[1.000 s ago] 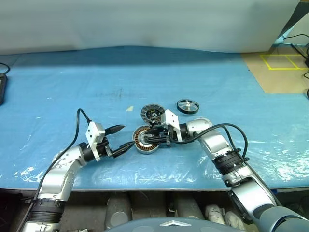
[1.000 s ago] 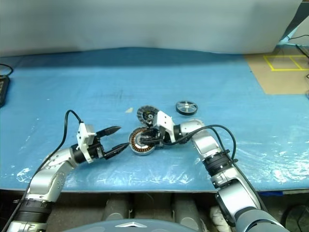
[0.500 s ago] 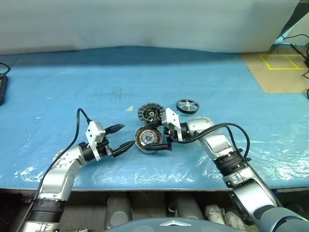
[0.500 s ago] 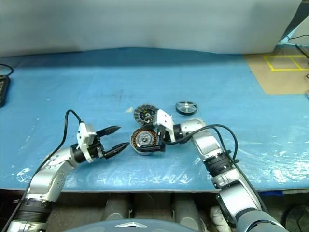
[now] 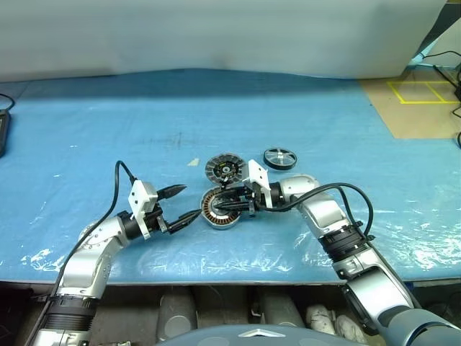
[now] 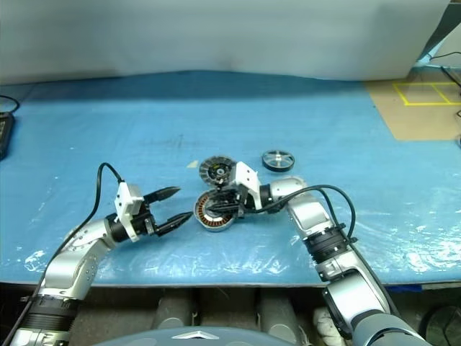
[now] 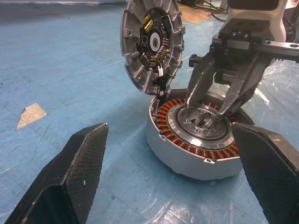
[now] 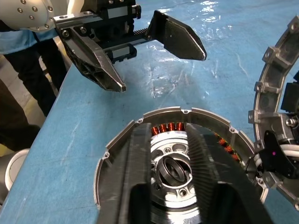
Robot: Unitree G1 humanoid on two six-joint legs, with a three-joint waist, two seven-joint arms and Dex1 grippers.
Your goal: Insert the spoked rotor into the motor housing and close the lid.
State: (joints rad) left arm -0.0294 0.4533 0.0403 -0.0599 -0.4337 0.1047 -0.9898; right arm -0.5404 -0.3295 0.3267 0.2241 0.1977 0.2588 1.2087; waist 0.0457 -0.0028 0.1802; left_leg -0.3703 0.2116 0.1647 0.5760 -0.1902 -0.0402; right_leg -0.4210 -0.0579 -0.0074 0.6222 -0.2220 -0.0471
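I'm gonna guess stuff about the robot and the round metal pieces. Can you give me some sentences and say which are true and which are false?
1. The spoked rotor sits inside the motor housing. False: it lies on the blue table, away from the housing.
2. The left gripper is open and holds nothing. True.
3. The lid lies flat on the housing and shuts it. False: it stands tilted up at the housing's edge, so the copper windings show.
4. The right gripper is at the middle of the housing. True.
5. The left gripper is touching the lid. False: it hangs beside the housing, apart from the lid.
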